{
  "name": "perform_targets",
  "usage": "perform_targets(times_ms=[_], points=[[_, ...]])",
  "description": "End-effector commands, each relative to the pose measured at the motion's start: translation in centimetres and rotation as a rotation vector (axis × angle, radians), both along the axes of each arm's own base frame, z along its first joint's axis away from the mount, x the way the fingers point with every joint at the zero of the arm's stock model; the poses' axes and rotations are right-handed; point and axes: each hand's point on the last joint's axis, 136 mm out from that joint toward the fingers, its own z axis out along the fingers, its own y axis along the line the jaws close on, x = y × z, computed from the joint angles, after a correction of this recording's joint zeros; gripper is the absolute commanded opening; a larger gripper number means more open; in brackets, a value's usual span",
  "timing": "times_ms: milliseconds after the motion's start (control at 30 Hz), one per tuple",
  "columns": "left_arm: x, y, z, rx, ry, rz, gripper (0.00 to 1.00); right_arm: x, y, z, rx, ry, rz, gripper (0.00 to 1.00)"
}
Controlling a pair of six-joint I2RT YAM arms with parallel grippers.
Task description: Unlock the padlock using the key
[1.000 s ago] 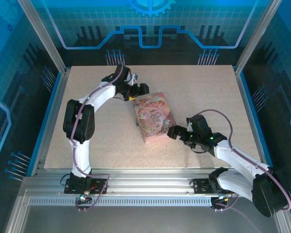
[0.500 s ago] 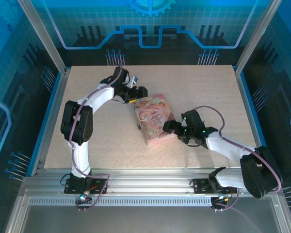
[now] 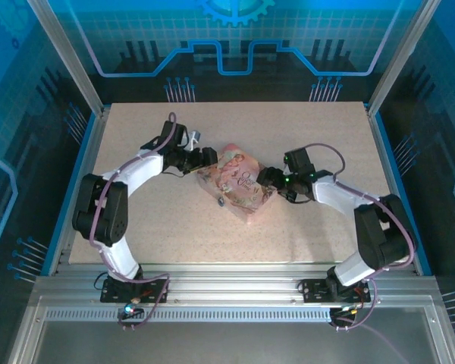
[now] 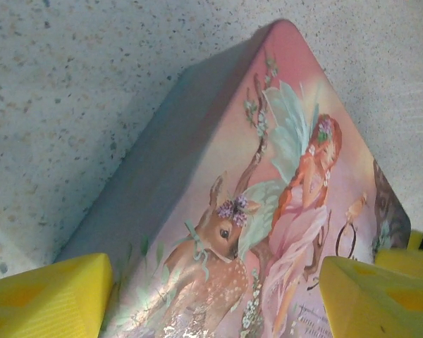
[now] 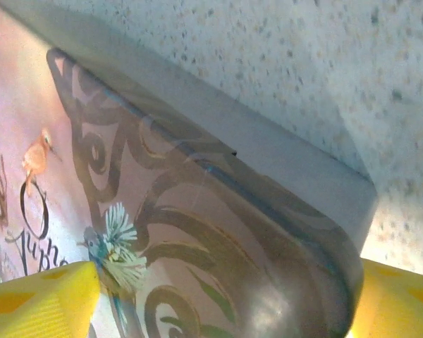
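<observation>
STEP: turning tin (image 3: 239, 182) on surface (image 3: 311, 121), unlocking not begun | left pincer (image 3: 205, 158) wide, astride tin's far-left corner | right pincer (image 3: 267, 178) wide, astride tin's right corner | padlock (image 3: 220, 202) probably the small piece on tin's near-left edge, too small to confirm | NEXT: needs tin held firm and key aligned with keyhole

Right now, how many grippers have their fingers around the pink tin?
2. The left gripper straddles the pink tin at its far-left end, and the right gripper straddles its right end. Both have their jaws spread wide.
</observation>
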Motion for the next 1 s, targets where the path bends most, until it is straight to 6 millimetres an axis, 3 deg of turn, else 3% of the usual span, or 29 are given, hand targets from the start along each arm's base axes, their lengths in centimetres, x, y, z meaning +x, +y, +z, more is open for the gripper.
perform_targets(times_ms=[0, 133, 333, 600, 967], points=[[-3.4, -1.9, -0.9, -0.097, 0.1, -0.031, 0.78, 2.6, 2.9, 2.8, 0.056, -0.086, 0.114, 0.88], [-4.3, -1.8, -1.3, -0.133, 0.105, 0.004, 0.78, 4.5, 4.0, 2.9, 0.049, -0.079, 0.153, 0.88], [-5.3, -3.6, -1.6, -0.153, 0.107, -0.005, 0.77, 6.8, 5.3, 2.9, 0.042, -0.083, 0.203, 0.88], [-3.7, -4.8, -1.8, -0.151, 0.098, 0.004, 0.77, 9.5, 6.6, 3.0, 0.041, -0.095, 0.267, 0.88], [-2.7, -4.5, -1.4, -0.114, 0.064, 0.039, 0.79, 11.2, 5.7, 2.0, 0.022, -0.083, 0.263, 0.88]])
